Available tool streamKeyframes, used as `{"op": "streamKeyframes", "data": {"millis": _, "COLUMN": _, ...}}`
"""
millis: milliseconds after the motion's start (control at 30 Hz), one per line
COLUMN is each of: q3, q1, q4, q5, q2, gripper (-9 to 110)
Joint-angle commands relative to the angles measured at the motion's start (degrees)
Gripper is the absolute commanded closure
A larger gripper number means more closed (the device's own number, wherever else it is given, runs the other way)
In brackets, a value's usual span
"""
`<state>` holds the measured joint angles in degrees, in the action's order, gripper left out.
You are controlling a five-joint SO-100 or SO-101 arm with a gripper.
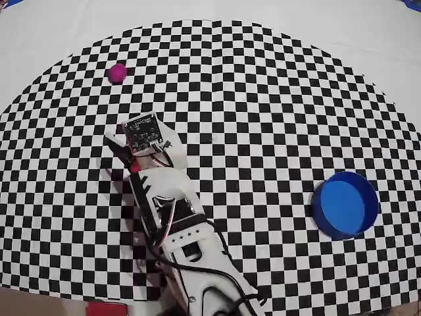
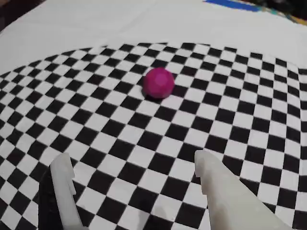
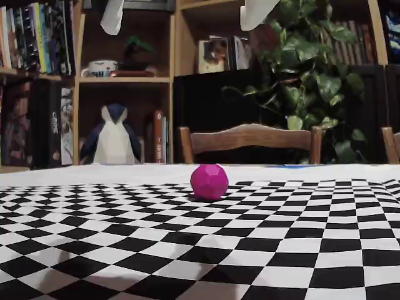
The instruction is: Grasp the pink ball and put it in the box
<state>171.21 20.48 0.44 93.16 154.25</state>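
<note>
Our end effector [image 2: 132,167] hangs open and empty above the checkered worktop [image 2: 240,120]; we see the pink ball [image 2: 159,83] ahead of it, the blue box [image 1: 345,204] well apart.

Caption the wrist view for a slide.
Open gripper hovers over the checkered cloth, its two white fingers framing the pink ball ahead, not yet reached.

Magenta-pink ball [image 1: 118,72], bright-blue box [image 1: 346,204], black-and-white checkered mat [image 1: 263,99], white jaws.
</note>
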Motion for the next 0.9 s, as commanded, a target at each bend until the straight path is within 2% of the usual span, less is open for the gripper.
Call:
{"op": "streamKeyframes", "data": {"millis": 0, "q3": -5.36, "q1": 0.53, "q4": -1.14, "q5": -0.62, "q2": -3.87, "gripper": 72}}
{"op": "streamKeyframes", "data": {"millis": 867, "q3": -21.97, "q1": 0.44, "q4": -6.68, "q5": -2.55, "q2": -31.11, "gripper": 72}}
